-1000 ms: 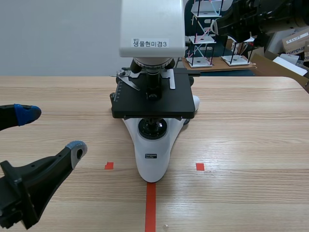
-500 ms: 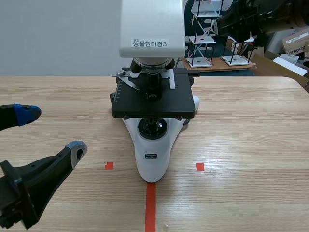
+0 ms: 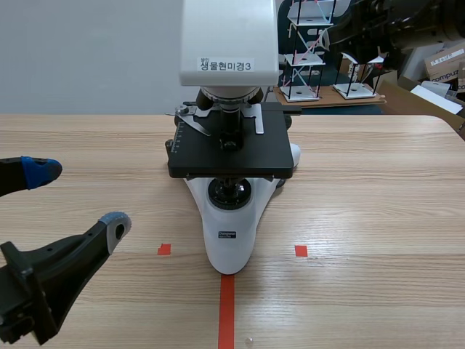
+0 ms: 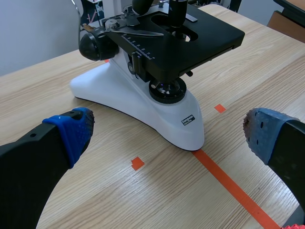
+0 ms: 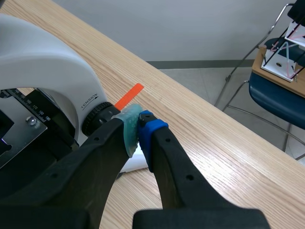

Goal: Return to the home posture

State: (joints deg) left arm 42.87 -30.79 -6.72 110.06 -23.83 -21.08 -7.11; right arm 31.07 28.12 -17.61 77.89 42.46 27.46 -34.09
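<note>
The left gripper (image 3: 78,196) has its 2 fingers spread wide, holding nothing, near the white microscope (image 3: 231,240) on the table (image 3: 363,218). The right gripper (image 5: 138,128) has its 2 pads (image 5: 127,131) pressed together on nothing.

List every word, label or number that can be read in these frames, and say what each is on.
"생물현미경3": white label on the microscope head; the small print at its left is blurred.
"TENSION": microscope arm, beside the knob.
"compu", the rest unclear: cardboard box in the background.
Base plate: too small to read.
Stage scale: digits too small to read reliably.
</note>
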